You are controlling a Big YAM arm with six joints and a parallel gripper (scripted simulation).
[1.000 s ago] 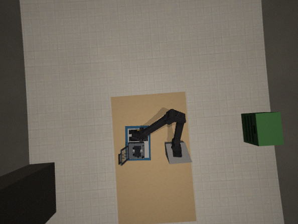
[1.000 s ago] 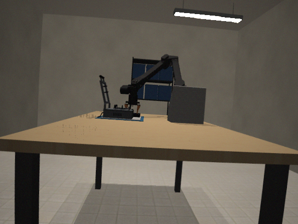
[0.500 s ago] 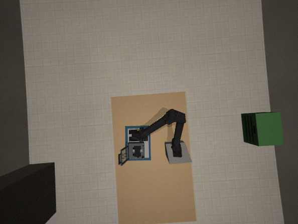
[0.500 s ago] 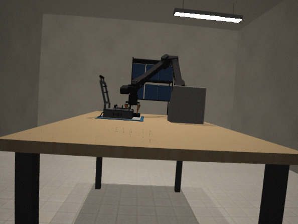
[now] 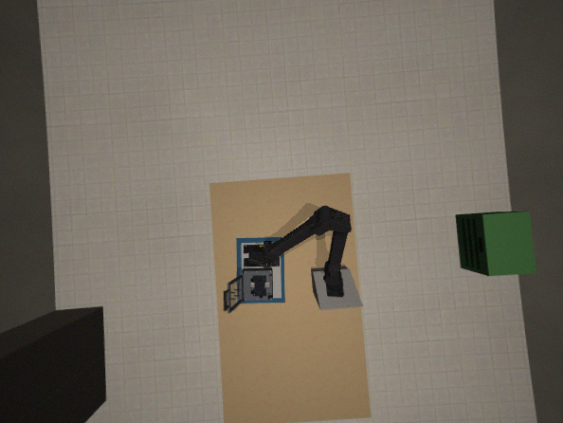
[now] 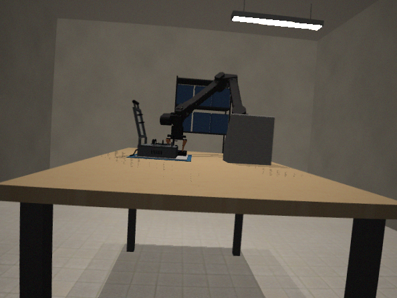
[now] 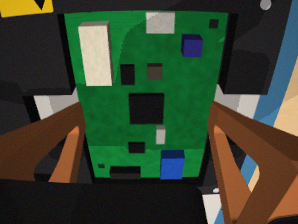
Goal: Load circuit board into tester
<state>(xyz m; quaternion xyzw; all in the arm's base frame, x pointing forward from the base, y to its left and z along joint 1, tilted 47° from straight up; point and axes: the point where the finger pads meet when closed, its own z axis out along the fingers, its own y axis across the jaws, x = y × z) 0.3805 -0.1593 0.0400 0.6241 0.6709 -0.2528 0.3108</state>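
Note:
The circuit board (image 7: 105,132) lies face up in a pocket of the black tray (image 5: 252,248) (image 7: 30,65). Its white connector is at the far left in the wrist view. My gripper (image 7: 146,111) (image 6: 176,150) points down with one orange finger at the middle of each long edge, in the finger recesses. It is shut on the board, both fingers against its edges; the tips' depth is hidden. The grey tester (image 5: 249,279) (image 6: 157,150) stands beside the tray. Its lid (image 6: 137,117) stands open and upright on the side away from the arm's base. The pins are too small to make out.
Tray and tester stand on a blue-bordered mat (image 5: 282,285) (image 6: 189,158). The raised lid is the tallest thing beside the gripper. The arm's grey pedestal (image 5: 348,289) (image 6: 248,140) stands to the right. A yellow label (image 7: 25,7) is on the tray.

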